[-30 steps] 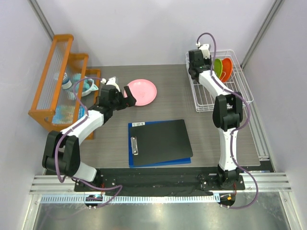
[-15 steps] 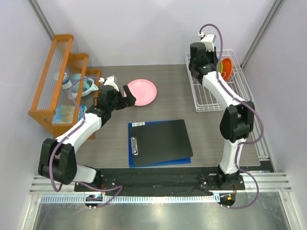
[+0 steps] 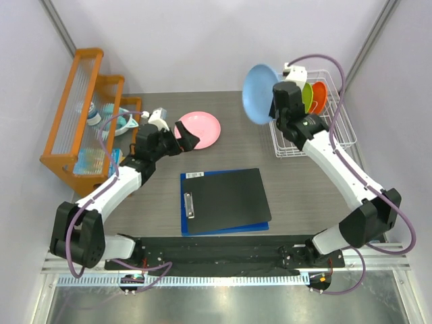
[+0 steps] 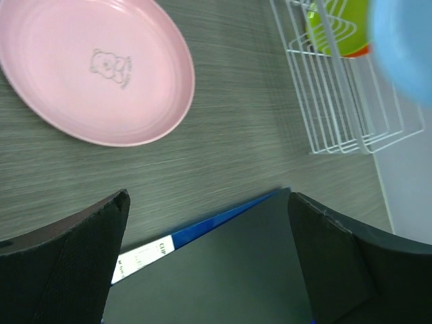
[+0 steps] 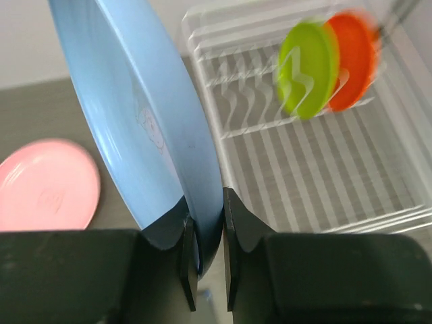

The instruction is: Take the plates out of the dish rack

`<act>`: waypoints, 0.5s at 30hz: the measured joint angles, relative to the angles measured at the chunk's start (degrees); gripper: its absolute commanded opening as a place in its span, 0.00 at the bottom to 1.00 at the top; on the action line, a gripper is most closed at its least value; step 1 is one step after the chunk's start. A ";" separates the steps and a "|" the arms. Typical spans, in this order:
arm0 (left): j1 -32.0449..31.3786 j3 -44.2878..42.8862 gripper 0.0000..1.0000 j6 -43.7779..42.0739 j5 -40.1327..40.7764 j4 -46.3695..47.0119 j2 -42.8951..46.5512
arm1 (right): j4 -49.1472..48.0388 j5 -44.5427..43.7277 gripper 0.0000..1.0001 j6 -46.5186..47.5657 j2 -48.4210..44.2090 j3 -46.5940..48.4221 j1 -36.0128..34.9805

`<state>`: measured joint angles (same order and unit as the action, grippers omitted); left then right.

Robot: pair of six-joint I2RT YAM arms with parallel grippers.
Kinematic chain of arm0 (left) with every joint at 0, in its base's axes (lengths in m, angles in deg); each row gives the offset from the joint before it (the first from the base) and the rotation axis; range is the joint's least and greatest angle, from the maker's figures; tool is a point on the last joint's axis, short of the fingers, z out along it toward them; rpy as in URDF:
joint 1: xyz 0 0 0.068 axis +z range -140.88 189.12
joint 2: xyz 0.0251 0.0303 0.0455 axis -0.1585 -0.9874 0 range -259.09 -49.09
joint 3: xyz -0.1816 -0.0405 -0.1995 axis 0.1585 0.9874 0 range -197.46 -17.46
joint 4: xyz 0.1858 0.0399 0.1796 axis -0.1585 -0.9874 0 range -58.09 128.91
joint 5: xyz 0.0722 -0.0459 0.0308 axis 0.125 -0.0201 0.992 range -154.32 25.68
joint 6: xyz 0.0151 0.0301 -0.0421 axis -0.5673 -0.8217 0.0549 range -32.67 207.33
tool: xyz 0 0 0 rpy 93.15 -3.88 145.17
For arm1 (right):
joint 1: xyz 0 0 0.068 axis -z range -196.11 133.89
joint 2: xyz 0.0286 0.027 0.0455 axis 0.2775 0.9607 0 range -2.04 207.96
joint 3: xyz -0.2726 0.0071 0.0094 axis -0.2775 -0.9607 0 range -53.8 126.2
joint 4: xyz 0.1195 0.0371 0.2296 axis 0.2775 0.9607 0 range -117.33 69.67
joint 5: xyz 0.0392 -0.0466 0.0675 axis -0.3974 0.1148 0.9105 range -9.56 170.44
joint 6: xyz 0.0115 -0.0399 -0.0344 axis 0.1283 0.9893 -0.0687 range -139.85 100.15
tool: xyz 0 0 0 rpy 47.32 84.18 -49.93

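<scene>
You look down on a dark grey wood-grain table [image 3: 236, 145] boxed in by plain pale walls: a back wall [image 3: 196, 40] and a panel on each side, joined by slim grey corner posts [image 3: 58, 27]. The light is even and the shadows are soft. An orange stepped shelf rack [image 3: 90, 54] with clear ribbed panels stands at the table's left edge. Along the near edge runs a ribbed aluminium rail [image 3: 385, 256], with a brushed steel sheet [image 3: 216, 304] below it.
</scene>
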<state>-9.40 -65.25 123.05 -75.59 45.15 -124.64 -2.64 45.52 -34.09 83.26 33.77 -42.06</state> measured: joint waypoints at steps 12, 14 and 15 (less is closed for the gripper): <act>-4.28 9.20 0.99 7.34 -5.44 17.31 0.04 | -3.98 24.44 0.07 -17.22 -7.08 -23.10 -3.23; -4.85 10.23 0.99 8.37 -5.51 20.37 -0.26 | -6.80 27.39 0.07 -19.50 -8.55 -25.70 -3.54; -5.11 10.38 0.99 8.90 -5.49 21.66 -0.61 | -8.04 28.55 0.08 -20.50 -9.09 -26.77 -3.61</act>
<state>-14.52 -54.87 131.95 -81.07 66.81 -125.25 -10.69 74.07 -54.59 74.17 7.00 -45.67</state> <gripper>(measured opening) 0.994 0.212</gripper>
